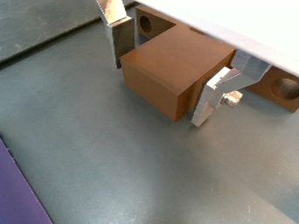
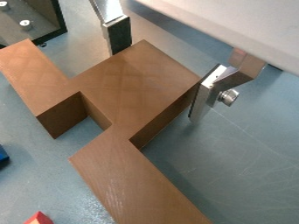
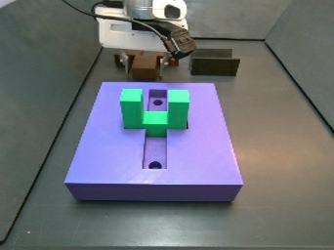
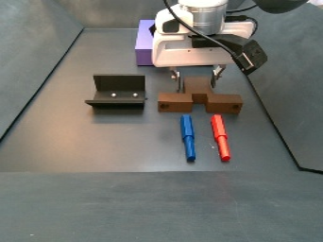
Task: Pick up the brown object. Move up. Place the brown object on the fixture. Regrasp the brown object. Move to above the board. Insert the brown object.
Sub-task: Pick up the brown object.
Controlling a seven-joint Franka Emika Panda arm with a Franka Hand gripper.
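One brown object [image 4: 199, 99] lies flat on the grey floor, just in front of the board [image 3: 156, 137] and well apart from the fixture [image 4: 115, 93]. In both wrist views its short central stub sits between the two silver fingers [image 2: 212, 91], which straddle it with the gripper [image 2: 163, 61] low over the piece. The pads look close to the stub's side faces, but I cannot tell whether they press it or stand a hair off; the jaws are fully spread, not clamped.

Blue pen [image 4: 188, 137] and red pen [image 4: 220, 137] lie just beside the piece on the side away from the board. A green block [image 3: 154, 107] sits on the board.

My judgement: the pick is about to begin. Risk lies in an off-centre hold on the stub; if one pad meets it first, the piece could twist on the floor, or hang tilted once lifted because its long arm outweighs the rest.
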